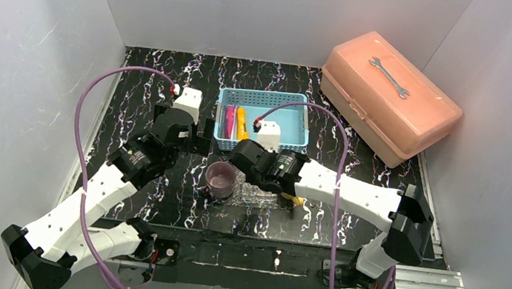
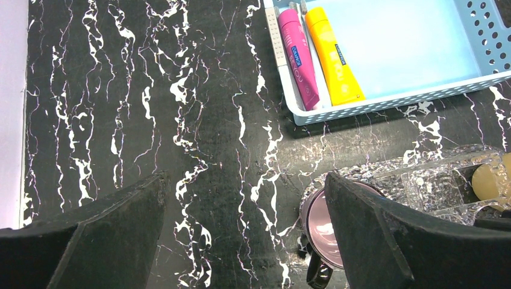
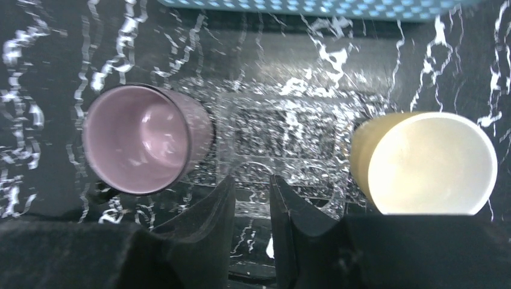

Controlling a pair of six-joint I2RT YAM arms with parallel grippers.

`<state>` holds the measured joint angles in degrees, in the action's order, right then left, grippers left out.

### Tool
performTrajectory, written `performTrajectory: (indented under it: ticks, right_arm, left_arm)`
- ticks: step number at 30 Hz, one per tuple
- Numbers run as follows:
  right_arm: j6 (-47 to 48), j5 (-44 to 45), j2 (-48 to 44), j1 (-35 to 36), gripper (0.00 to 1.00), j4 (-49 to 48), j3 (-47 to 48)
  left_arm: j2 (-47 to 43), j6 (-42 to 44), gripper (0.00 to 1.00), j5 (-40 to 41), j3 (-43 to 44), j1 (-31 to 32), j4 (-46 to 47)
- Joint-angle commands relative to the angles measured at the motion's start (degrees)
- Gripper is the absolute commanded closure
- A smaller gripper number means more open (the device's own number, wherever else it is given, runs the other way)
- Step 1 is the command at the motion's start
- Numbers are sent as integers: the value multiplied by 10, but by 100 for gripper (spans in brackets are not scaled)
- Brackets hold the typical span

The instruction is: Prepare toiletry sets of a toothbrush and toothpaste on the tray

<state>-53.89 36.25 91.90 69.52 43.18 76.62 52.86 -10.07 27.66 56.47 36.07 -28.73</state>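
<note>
The table [image 1: 243, 221] is patterned in black with white marble veining, faintly tinged with violet. The basket [image 1: 299, 109] is coloured light blue, and its walls are dotted with rows of small holes. The pink-magenta tube [image 2: 299, 60] and the yellow tube [image 2: 334, 60] are each marked with a dark blue label. The tray [image 3: 289, 129] is made of clear, glittery textured plastic. The purple cup [image 3: 141, 138] is tinted pale lilac inside, and the yellow cup [image 3: 431, 162] is shaded creamy. The toolbox [image 1: 390, 95] is coloured salmon pink, and the wrench [image 1: 390, 77] silver-grey. The left arm [image 1: 96, 198] and the right arm [image 1: 351, 194] are finished in white with black joints, and the cables [image 1: 81, 114] in purple. The left claw [image 2: 245, 180] and the right claw [image 3: 252, 183] are finished in matte black.
</note>
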Motion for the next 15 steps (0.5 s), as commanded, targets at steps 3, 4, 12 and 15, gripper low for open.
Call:
performTrajectory:
  ticks: [3,4,12,15]
  right_arm:
    - [90,24,4,3,64,19,114]
    - [101,27,14,3,64,23,127]
    - [187,5,25,-23,63,-29,155]
    - [212,-22,32,-56,62,-39,165]
  left_arm:
    - [-1,-2,2,12,-8,-2,3]
    - [-1,-2,2,13,-7,-2,4]
    - [-3,-2,2,14,-8,-2,4]
    - [2,-2,2,14,-8,-1,4]
